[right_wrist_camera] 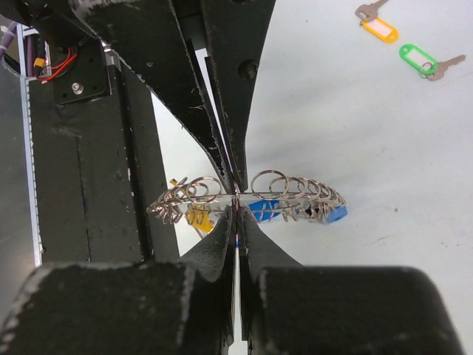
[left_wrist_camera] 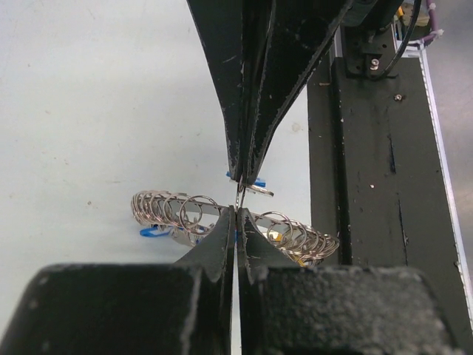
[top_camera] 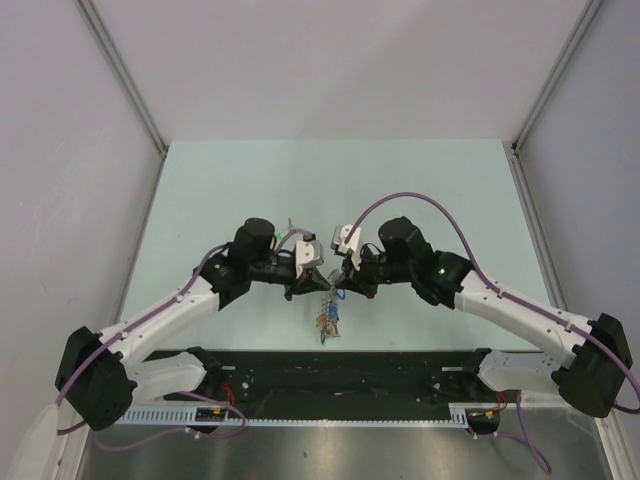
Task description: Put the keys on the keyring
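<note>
Left claw (left_wrist_camera: 236,216) and right claw (right_wrist_camera: 236,217) are both shut tight, tip to tip. The left claw pinches the keyring (right_wrist_camera: 284,197), and the right claw holds the small ring of a blue-tag key against it. The keyring hangs between them, over the table (right_wrist_camera: 355,148) and close to the black rail (right_wrist_camera: 96,185). Each wrist sees its thin side, so its long way runs across, left to right. Little rings and blue and yellow tags hang off it.

Two keys are not on it yet. The orange-tag key (right_wrist_camera: 378,28) and the green-tag key (right_wrist_camera: 420,59) lie flat on the table, near each other and well apart from the claws. They lie past the keyring, away from the rail, and I think more on the left arm's side. So the left claw looks nearer to fetch one, if the right claw holds the ring alone. A blue bit (left_wrist_camera: 255,182) shows by the right claw's tips. It is the blue key's tag.
</note>
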